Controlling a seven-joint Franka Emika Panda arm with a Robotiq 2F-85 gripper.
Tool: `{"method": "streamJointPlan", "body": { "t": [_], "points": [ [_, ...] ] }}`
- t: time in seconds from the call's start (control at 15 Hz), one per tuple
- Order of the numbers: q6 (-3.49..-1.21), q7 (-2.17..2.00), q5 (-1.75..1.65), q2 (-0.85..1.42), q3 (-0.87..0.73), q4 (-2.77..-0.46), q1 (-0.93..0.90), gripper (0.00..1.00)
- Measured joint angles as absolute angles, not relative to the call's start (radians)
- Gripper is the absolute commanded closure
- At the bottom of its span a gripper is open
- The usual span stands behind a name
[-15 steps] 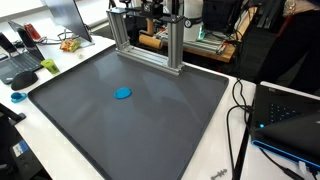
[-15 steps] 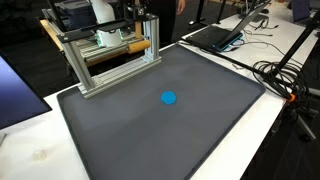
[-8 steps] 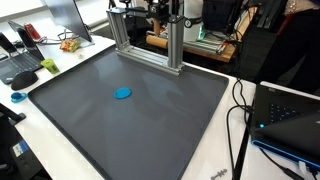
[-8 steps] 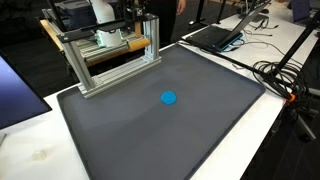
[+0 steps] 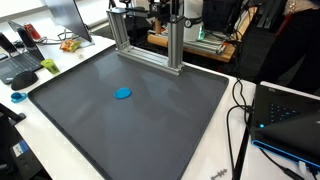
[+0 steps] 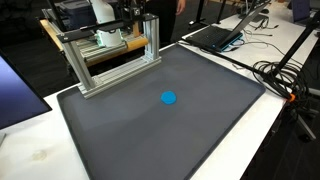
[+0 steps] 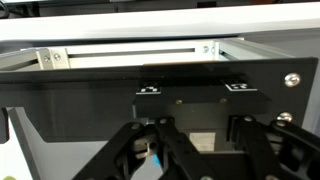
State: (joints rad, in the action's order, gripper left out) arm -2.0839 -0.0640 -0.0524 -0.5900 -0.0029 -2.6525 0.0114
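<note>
Aluminium frame stands at the far edge of a grey mat on the white table, seen in both exterior views. In the wrist view, the black fingers are spread apart and hold a wooden mallet, close to the frame's black panel. A small blue disc lies flat mid-mat, well apart from the frame.

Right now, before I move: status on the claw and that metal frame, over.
Claw looks part open, holding a wooden mallet, facing the metal frame. Frame upright at the edge of the dark mat. Blue disc mid-mat, apart from both.
</note>
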Motion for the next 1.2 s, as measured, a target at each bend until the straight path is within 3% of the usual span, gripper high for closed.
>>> {"method": "streamJointPlan", "body": {
  "t": [0.2, 1.2],
  "points": [
    [-2.084, -0.058, -0.025, -0.59, -0.003, -2.655, 0.004, 0.0],
    [-2.059, -0.109, -0.007, -0.594, 0.012, -2.655, 0.007, 0.0]
  ]
}}
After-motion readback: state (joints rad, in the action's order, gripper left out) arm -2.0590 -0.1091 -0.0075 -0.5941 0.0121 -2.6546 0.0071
